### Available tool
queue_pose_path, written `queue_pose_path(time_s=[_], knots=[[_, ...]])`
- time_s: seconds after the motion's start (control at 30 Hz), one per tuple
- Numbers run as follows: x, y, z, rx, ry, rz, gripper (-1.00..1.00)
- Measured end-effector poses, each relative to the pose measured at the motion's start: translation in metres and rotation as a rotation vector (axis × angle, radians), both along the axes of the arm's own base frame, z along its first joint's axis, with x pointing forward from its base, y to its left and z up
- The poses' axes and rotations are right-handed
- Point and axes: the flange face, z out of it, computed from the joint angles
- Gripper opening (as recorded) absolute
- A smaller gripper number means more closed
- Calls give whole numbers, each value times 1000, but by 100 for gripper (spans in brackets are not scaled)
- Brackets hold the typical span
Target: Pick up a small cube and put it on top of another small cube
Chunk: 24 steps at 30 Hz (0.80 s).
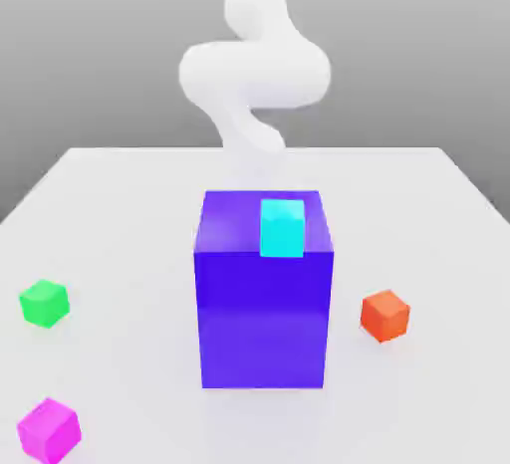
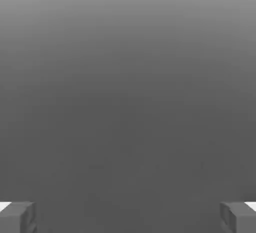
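Pink cube: the one to grab imo; the magenta-pink cube (image 1: 50, 431) sits near, at the exterior view's left, flat on the counter (image 1: 418, 193) with a corner turned toward the camera; I'd bring the claw over it from above, twist to match two opposite flat sides, centre it, then drop straight down and squeeze gently; lift well up before travelling
Green cube: the green cube (image 1: 45, 304) is on the same side, farther back than the pink one; there's a decent gap between them, so just don't swing low and clip it
Big block: the purple-blue block (image 1: 263, 318) stands in the middle and is way taller than the cubes; I'd route the arm (image 1: 256, 74) high or around it, since a low sweep could shove it
Cyan cube: the cyan cube (image 1: 283, 229) looks perched on the block's top at the near edge; easy to knock off, so be careful
Claw: the claw (image 2: 128, 218) is spread wide in the hand view, nothing pinched; good for an approach
Orange cube: the orange-red cube (image 1: 384, 316) is over on the right, well apart from the block
Count: four small cubes, one of each colour; one big block; one arm; one claw
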Motion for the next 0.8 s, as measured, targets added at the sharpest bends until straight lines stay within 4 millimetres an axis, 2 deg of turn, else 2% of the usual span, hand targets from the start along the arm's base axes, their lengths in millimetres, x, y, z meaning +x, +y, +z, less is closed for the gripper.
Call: queue_pose_path(time_s=[0.2,0.4,0.6,0.8], knots=[[68,-44,-85,66,154,-58,0],[111,-90,-181,116,301,-134,0],[128,-140,-285,152,445,-232,0],[120,-184,-390,165,587,-329,0]])
